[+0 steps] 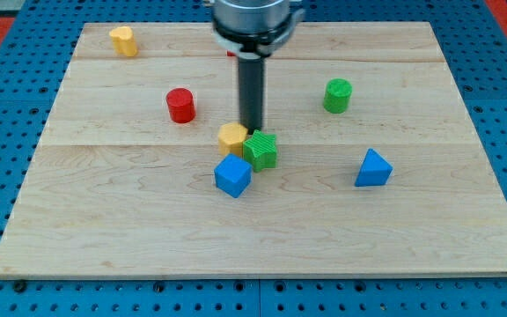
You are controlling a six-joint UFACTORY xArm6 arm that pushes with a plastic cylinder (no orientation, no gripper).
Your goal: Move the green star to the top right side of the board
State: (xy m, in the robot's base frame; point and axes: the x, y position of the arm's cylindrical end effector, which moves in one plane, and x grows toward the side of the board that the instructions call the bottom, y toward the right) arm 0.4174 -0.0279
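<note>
The green star (260, 150) lies near the board's middle, touching a yellow block (232, 138) on its left and a blue cube (232, 176) at its lower left. My tip (252, 130) stands just above the star in the view, at its top edge, beside the yellow block's right side. The rod rises straight up to the arm at the view's top.
A wooden board (429, 229) lies on a blue pegboard. A red cylinder (180, 105) sits left of the rod. A green cylinder (337, 95) sits at the right. A blue triangular block (373, 168) lies at the lower right. A yellow block (123, 40) sits at the top left.
</note>
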